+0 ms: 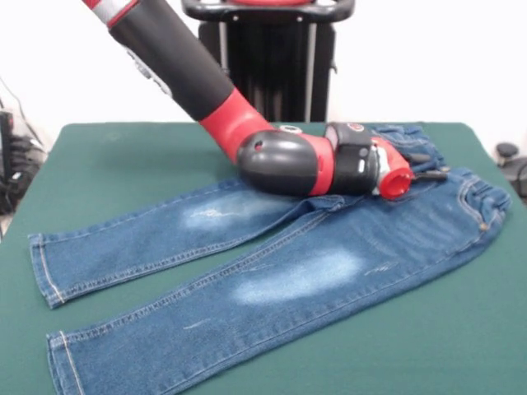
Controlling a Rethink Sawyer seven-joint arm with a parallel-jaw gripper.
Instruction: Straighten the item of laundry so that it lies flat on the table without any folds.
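The item of laundry, a small pair of blue denim jeans (pixel 272 271), lies spread on the green table (pixel 107 164). Its two legs reach toward the left and its waistband (pixel 486 202) is at the right. Pale faded patches mark both thighs. Behind the arm, the far part of the waist (pixel 403 132) looks bunched up. My gripper (pixel 430 169) lies low over the seat of the jeans and points right toward the waistband. It sits at or just above the denim, and its fingers are open.
The red and black arm (pixel 288 160) slants down from the upper left and hides the crotch area of the jeans. Dark cables and gear (pixel 16 164) sit off the table's left edge, and another dark object (pixel 510 160) sits off its right.
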